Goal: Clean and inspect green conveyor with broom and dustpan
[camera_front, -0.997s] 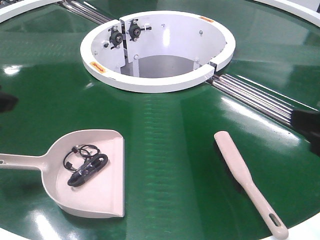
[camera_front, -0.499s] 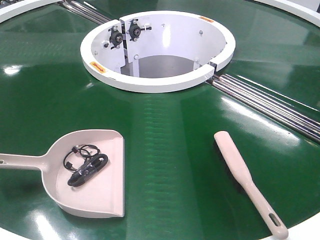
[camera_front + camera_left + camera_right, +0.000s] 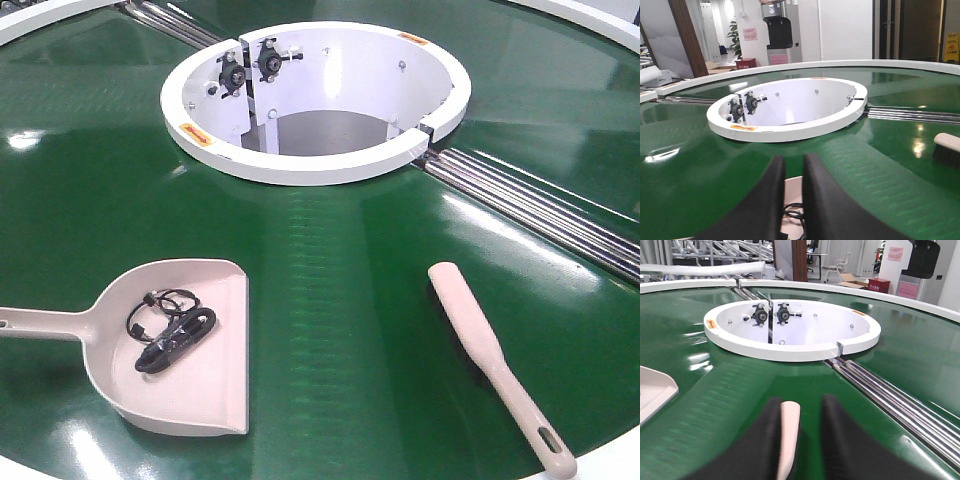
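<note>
The green conveyor (image 3: 330, 300) carries the beige dustpan (image 3: 205, 385) at the front left, with a black coiled cable (image 3: 170, 335) lying in it. On the front right lies the beige broom (image 3: 475, 335), its handle toward the near edge. No gripper shows in the front view. My left gripper (image 3: 793, 165) hovers above the dustpan (image 3: 792, 190), jaws a narrow gap apart and empty. My right gripper (image 3: 801, 407) is open above the broom (image 3: 788, 430), which shows below, close to the left finger, not gripped.
A white ring housing (image 3: 320, 165) with a deep opening sits mid-belt at the back. Metal rods (image 3: 540, 205) run from it to the right and off to the back left. The white outer rim (image 3: 620, 455) borders the near right corner.
Two seconds ago dark gripper parts showed at the left and right edges of the front view; both have withdrawn out of it. Dustpan, cable and broom have not moved.
</note>
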Motion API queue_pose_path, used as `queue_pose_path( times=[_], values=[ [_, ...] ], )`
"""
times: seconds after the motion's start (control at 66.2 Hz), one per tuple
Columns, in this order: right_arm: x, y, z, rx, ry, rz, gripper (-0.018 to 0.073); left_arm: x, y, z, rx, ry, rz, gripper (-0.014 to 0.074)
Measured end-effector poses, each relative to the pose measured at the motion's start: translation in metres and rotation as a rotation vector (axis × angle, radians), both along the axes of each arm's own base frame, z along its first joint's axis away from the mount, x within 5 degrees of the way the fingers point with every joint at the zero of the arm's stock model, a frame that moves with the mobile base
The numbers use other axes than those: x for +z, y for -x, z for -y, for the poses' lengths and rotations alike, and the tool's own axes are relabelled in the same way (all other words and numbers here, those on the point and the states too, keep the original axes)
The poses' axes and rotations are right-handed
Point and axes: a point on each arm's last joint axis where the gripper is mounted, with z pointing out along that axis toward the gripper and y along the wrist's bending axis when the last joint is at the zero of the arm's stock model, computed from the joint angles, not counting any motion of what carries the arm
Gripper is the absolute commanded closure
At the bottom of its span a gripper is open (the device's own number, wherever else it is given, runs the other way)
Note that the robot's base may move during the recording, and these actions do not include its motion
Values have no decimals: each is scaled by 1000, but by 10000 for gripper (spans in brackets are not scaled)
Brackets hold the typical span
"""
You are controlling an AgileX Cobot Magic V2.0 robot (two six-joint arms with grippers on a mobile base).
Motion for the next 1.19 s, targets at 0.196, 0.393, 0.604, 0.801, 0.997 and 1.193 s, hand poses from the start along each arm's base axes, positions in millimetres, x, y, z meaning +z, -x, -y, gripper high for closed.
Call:
queue_pose_path(
  times=[0.196,0.393,0.604,0.801,0.997,1.193],
  values=[
    [0,0,0,3,-20,-5,568,4,0,-1,12,18,39,604],
    [0,0,0,4,-21,-5,568,6,0,-1,14,45,52,604],
    [0,0,0,4,-21,-5,568,6,0,-1,13,51,51,604],
    [0,0,0,3,-21,-4,568,6,0,-1,13,51,50,604],
    [0,0,0,3,-21,-4,568,-20,-5,-4,74,50,16,604],
    [0,0,0,3,-21,-4,568,-59,-6,-14,229,128,-47,604]
  ],
)
